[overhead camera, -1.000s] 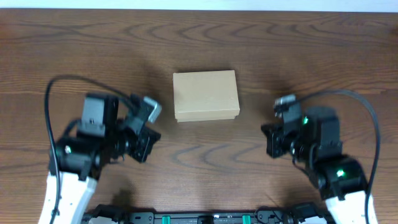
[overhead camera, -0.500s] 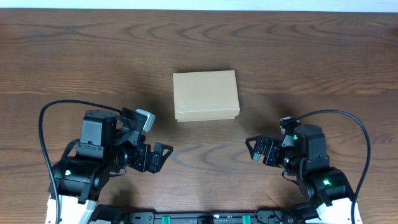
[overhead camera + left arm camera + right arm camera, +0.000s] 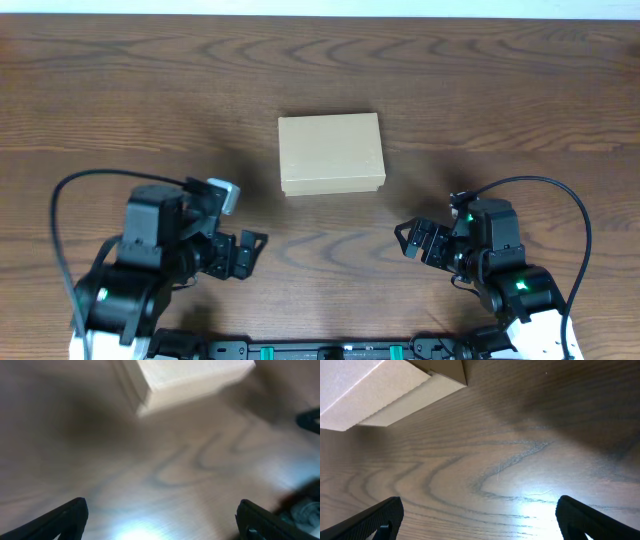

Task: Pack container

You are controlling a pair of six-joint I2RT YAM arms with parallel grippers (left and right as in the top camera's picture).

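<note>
Both arms have dropped back toward the near edge in the last second, off the flanks of the container, which sits mid-table with its flap lid down flat, so I'd say the packing is done or they're resetting. The left gripper and right gripper both have fingers spread wide with nothing between them, each aimed at the box from well apart. I see no loose items on the wood and nothing blocking either approach.
</note>
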